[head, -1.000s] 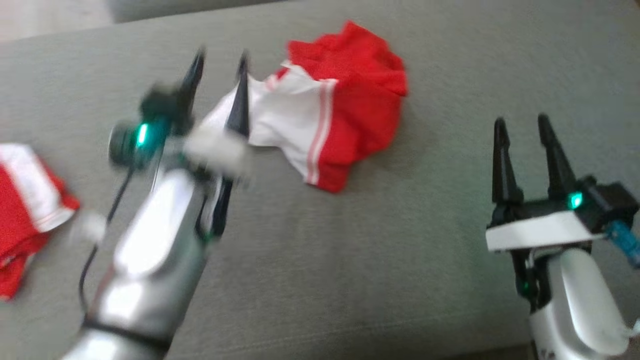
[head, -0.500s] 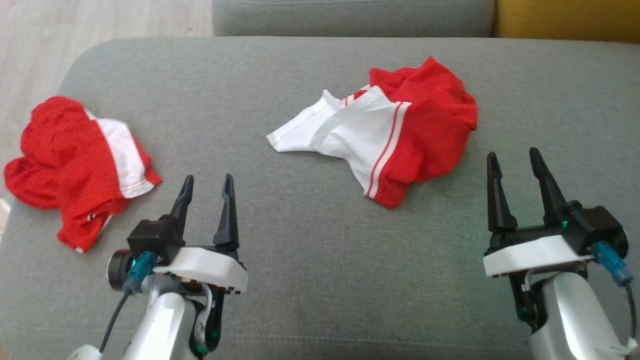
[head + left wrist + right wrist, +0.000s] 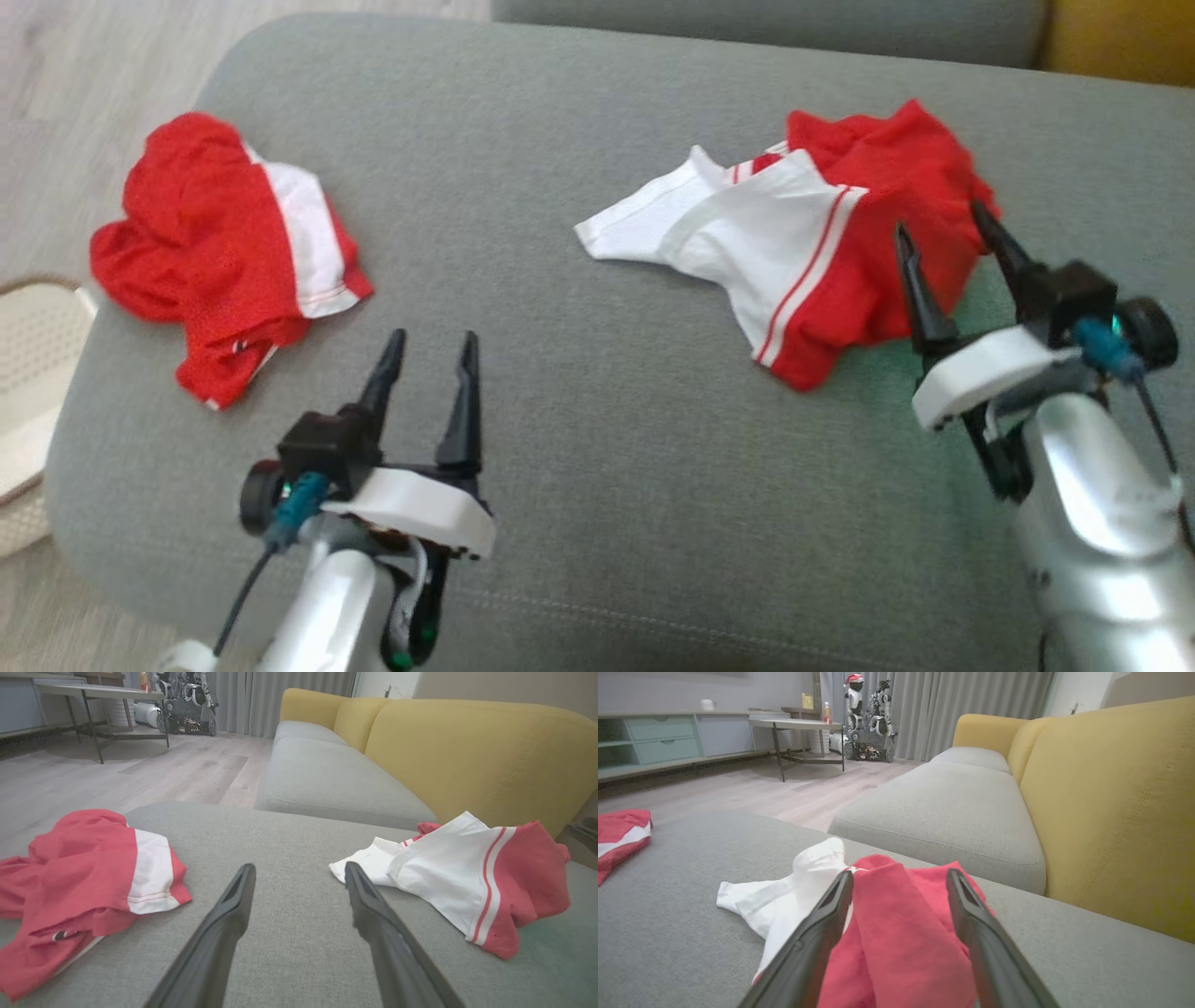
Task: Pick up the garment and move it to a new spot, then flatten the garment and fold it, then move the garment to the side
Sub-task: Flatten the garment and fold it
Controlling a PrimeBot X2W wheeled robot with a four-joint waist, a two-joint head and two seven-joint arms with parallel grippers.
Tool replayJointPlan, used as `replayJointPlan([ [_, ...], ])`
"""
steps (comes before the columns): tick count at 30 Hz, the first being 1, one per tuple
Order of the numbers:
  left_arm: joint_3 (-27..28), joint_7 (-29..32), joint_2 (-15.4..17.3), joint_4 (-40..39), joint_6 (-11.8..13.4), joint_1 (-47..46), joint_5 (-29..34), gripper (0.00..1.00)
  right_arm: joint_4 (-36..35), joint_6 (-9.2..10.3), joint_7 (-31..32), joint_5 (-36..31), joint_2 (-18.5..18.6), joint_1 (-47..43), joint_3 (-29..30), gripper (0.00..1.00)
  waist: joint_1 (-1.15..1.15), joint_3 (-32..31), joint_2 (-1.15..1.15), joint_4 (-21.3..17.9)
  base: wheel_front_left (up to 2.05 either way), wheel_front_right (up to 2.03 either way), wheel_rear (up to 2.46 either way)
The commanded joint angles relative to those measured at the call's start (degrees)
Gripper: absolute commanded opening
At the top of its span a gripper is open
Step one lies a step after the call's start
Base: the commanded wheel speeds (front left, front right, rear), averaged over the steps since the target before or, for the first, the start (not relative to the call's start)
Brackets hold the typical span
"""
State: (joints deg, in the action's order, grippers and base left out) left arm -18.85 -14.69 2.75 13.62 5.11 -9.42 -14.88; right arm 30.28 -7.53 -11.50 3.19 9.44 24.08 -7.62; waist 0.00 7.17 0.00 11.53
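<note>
A crumpled red and white garment (image 3: 812, 243) lies on the grey cushion (image 3: 607, 448) at the right; it also shows in the left wrist view (image 3: 472, 877) and the right wrist view (image 3: 887, 933). My right gripper (image 3: 943, 233) is open, its fingers over the garment's red right part, with red cloth seen between them but not gripped. My left gripper (image 3: 431, 347) is open over bare cushion near the front, empty. A second red and white garment (image 3: 229, 252) lies crumpled at the cushion's left end.
A pale woven basket (image 3: 33, 373) stands on the wooden floor beside the cushion's left edge. Behind lie another grey seat cushion (image 3: 327, 774) and the yellow sofa back (image 3: 467, 751). A table and a small robot stand far across the room.
The head camera has swung, shifting the whole view. My left gripper has pulled back from the right garment to the cushion's front. My right gripper has moved forward over the garment's red part.
</note>
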Motion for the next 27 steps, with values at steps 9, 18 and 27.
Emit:
replayJointPlan([
  [9,-2.29,-0.30,0.14,-1.86,2.25,-2.69,-2.61,1.00,10.87,0.04,1.65,1.77,4.24,10.58,-6.70,1.00,0.00,2.33,0.00,3.83,0.00,0.00,0.00],
  [18,-2.28,-0.30,0.13,-1.15,2.64,-2.43,-2.56,1.00,13.17,0.04,-2.05,7.11,3.90,14.46,-10.05,0.00,0.00,1.18,0.00,3.11,0.00,0.00,0.00],
  [27,-2.03,-0.30,0.13,-1.20,2.63,-1.71,-2.80,1.00,1.06,0.04,-3.47,5.53,2.58,19.74,3.78,0.00,0.00,-2.15,0.00,2.25,0.00,0.00,0.00],
])
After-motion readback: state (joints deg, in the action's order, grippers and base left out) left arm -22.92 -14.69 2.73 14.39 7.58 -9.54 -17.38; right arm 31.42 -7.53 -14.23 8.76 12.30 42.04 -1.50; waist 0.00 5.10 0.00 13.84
